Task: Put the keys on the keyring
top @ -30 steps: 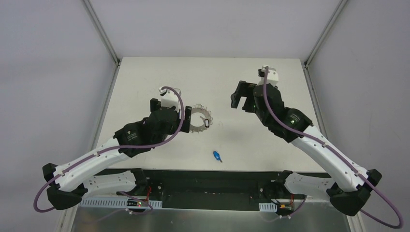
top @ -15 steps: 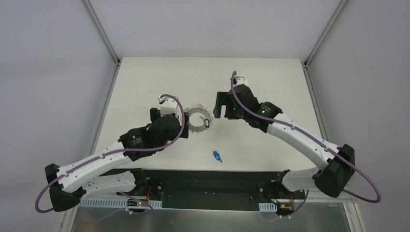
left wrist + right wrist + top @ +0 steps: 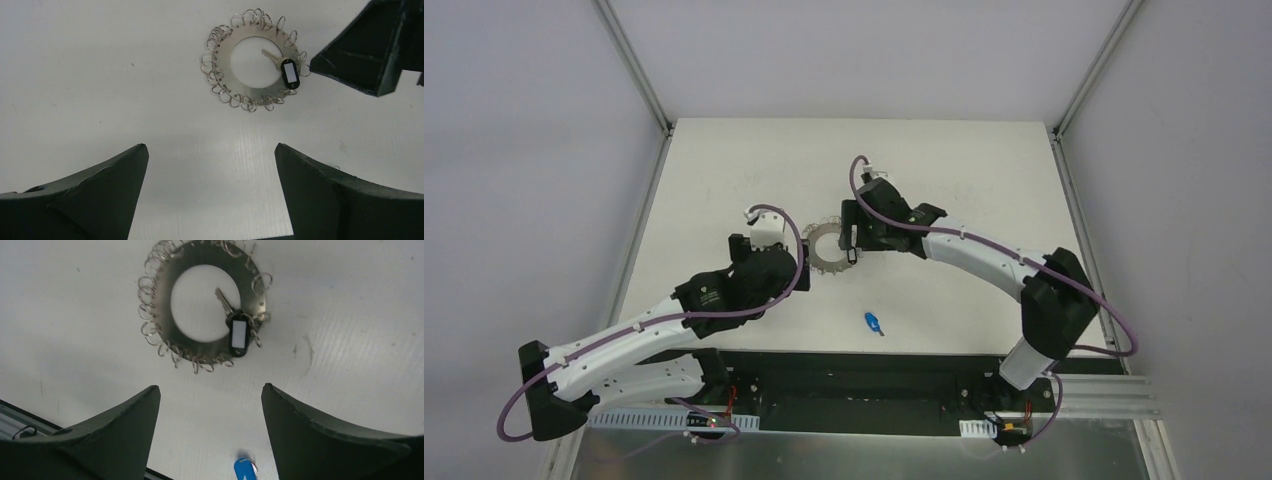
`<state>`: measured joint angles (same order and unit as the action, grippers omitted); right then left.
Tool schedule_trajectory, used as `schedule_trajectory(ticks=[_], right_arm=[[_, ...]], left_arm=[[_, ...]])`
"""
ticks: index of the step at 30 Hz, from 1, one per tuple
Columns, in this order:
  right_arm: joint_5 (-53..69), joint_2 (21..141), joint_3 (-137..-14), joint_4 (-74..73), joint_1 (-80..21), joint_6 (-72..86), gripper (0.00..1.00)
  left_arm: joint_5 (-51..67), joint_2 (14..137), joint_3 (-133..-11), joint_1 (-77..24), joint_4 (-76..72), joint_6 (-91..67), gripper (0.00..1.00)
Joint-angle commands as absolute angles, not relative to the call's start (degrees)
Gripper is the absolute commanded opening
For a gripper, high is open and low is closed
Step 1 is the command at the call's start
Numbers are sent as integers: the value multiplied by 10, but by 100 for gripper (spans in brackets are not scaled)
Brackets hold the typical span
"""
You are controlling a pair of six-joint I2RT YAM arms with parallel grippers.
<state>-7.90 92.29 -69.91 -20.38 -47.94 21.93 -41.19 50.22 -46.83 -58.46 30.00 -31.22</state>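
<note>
item 1: keyring (image 3: 828, 250), a flat grey ring fringed with small wire loops, lying flat on the white table (image 3: 724, 160). seen also from the left wrist (image 3: 227, 55) and the right wrist (image 3: 200, 347).

item 2: black-tag key (image 3: 852, 255), lying across the keyring's right side, its tag over the band and its silver blade pointing into the hole. whether it is hooked onto a loop cannot be told (image 3: 289, 74) (image 3: 239, 335).

item 3: blue-tag key (image 3: 873, 322), loose on the table, well apart from the keyring on its near side, towards the arm bases; blurred at the bottom edge of the right wrist view (image 3: 245, 469).

item 4: left gripper (image 3: 211, 150), near-left of the keyring, jaws spread wide, nothing between them but bare table.

item 5: right gripper (image 3: 210, 387), just beside the keyring's right edge, close by the black tag. jaws apart, gripping nothing.
</note>
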Motion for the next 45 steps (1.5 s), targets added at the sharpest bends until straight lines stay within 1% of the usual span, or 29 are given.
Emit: schedule_trajectory(ticks=[1,7,11,17,18,19,25,32,35,38,45], right_arm=[[-64,973,-803,-195,-482,227,75],[-7,1018,-824,-188,-497,280,63],[-11,1023,-806,-188,-527,299,60],[-18,1022,-761,-161,-545,350,50],[-18,1023,-758,-159,-545,359,45],[-15,1026,-754,-157,-546,367,43],[-26,1039,-735,-140,-548,420,38],[-25,1064,-740,-126,-548,452,29],[-26,1072,-740,-120,-548,463,28],[-27,1079,-739,-116,-547,471,24],[-36,1089,-729,-108,-543,482,21]], left_arm=[[-433,478,-461,-585,310,-331,99],[-430,447,-433,-584,312,-346,99],[-434,435,-422,-585,312,-347,99],[-438,424,-417,-585,312,-347,99],[-438,422,-418,-585,312,-346,99],[-437,422,-418,-585,312,-346,99],[-432,420,-415,-585,312,-347,99],[-428,421,-417,-584,312,-344,99],[-428,422,-417,-585,312,-344,99],[-429,424,-418,-585,312,-343,99],[-428,431,-420,-585,312,-342,99]])
